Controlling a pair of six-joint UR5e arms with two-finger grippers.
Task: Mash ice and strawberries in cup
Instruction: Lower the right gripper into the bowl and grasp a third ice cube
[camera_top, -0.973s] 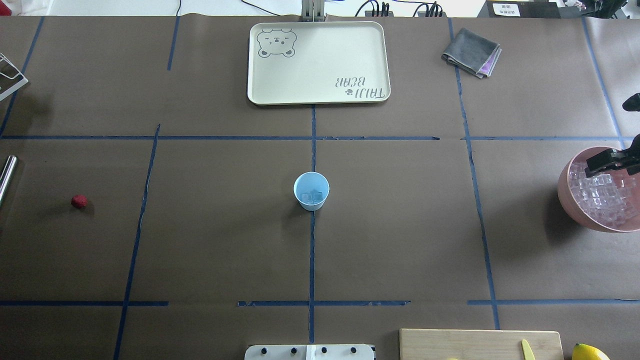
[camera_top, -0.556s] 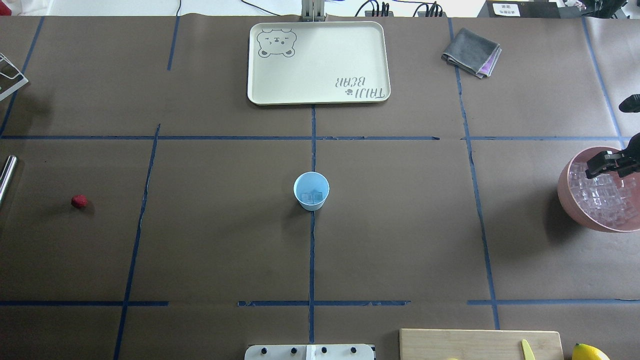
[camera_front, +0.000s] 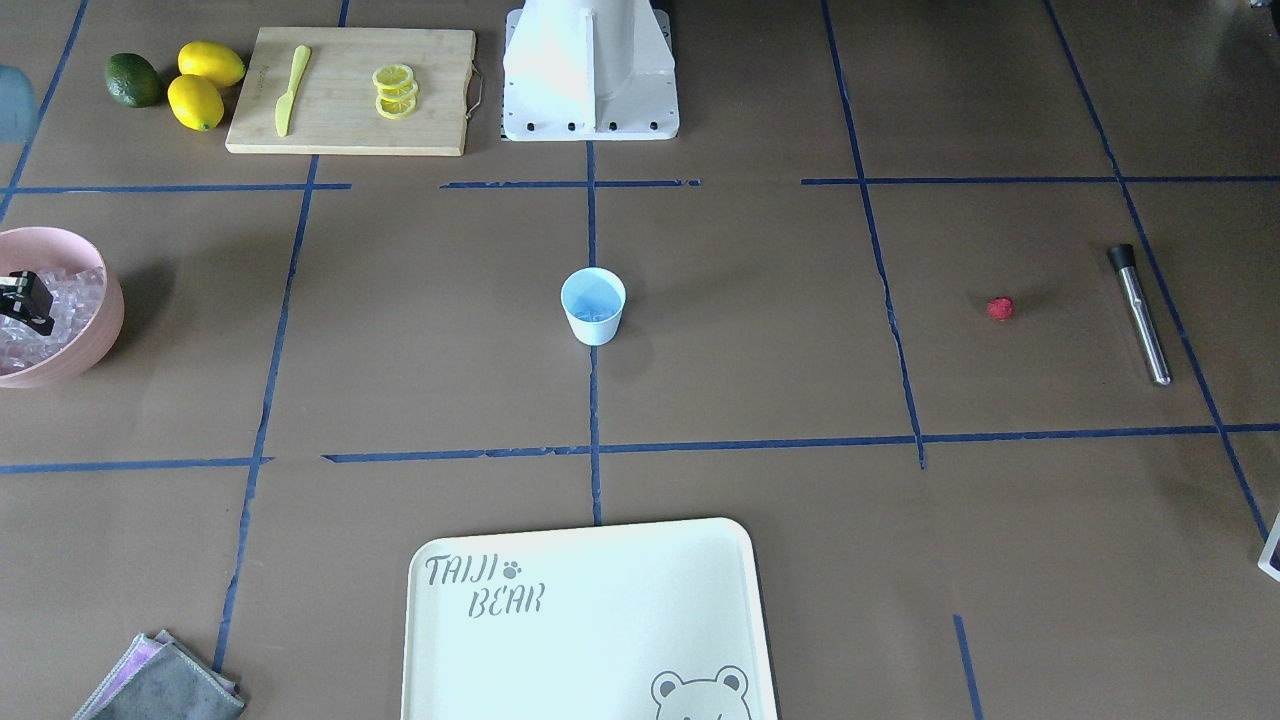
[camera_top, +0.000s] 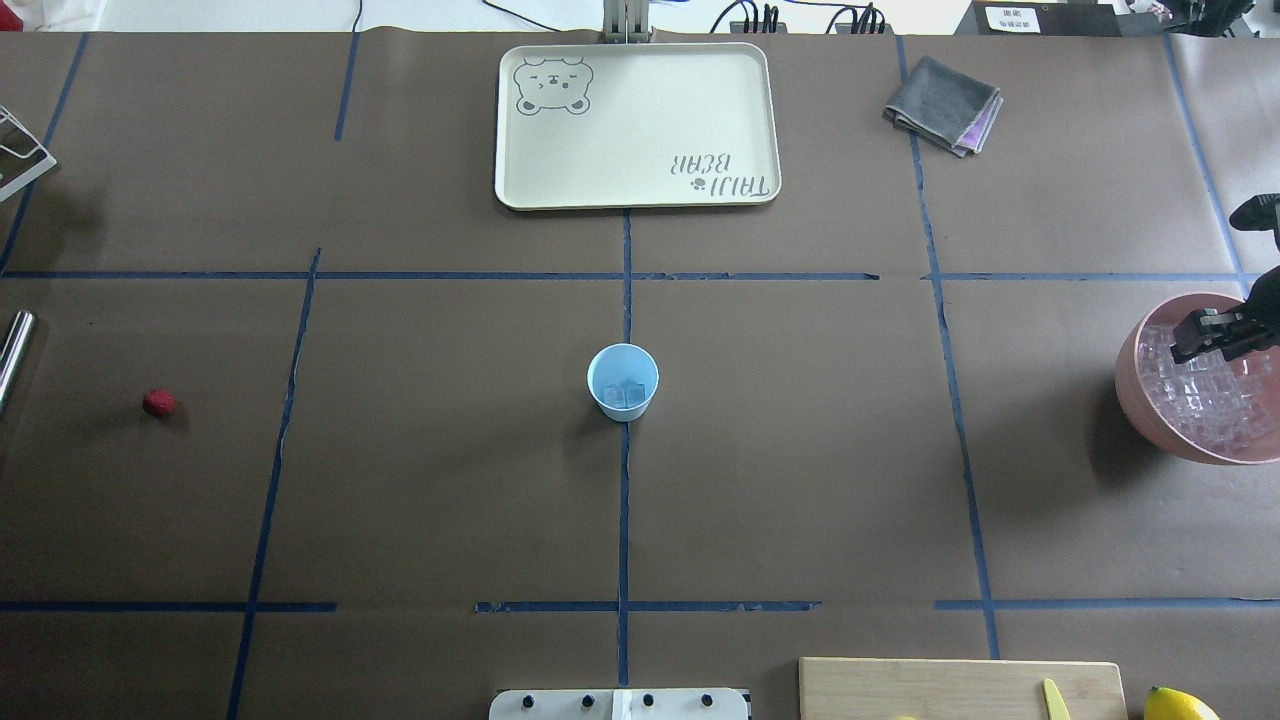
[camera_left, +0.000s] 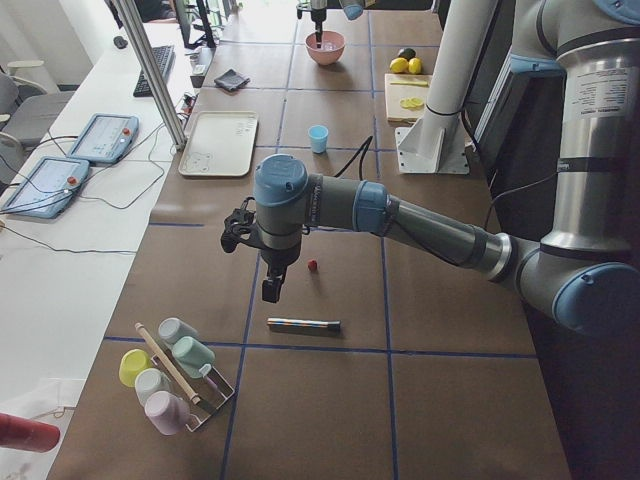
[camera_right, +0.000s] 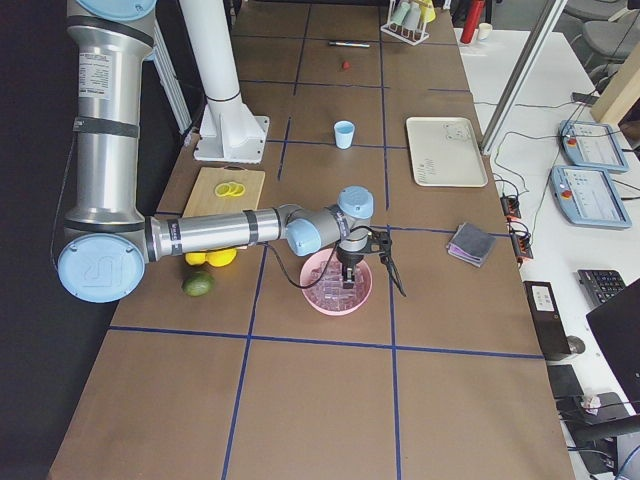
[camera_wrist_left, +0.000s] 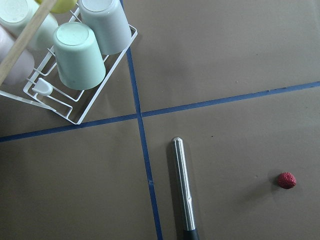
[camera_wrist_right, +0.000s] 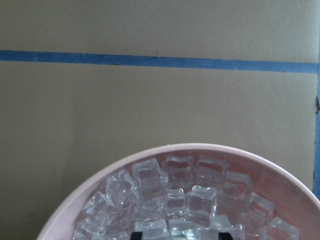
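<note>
The light-blue cup (camera_top: 622, 382) stands at the table's middle with a couple of ice cubes (camera_top: 622, 396) in it; it also shows in the front view (camera_front: 593, 306). The red strawberry (camera_top: 158, 402) lies far left on the table, also in the left wrist view (camera_wrist_left: 286, 180). My right gripper (camera_top: 1215, 335) hangs over the ice (camera_wrist_right: 185, 195) in the pink bowl (camera_top: 1130, 390), jaws slightly apart, holding nothing. My left gripper (camera_left: 270, 290) hovers near the strawberry and a steel muddler (camera_wrist_left: 184, 195). I cannot tell whether it is open or shut.
A cream tray (camera_top: 520, 195) and a folded grey cloth (camera_top: 942, 103) lie at the far side. A cutting board (camera_front: 350, 125) with lemon slices and a yellow knife, lemons (camera_front: 205, 85) and an avocado sit near the robot's base. A cup rack (camera_wrist_left: 75, 107) stands at the left end.
My right gripper has sunk a little lower over the ice in the pink bowl. The cup, the strawberry and the muddler have not moved.
</note>
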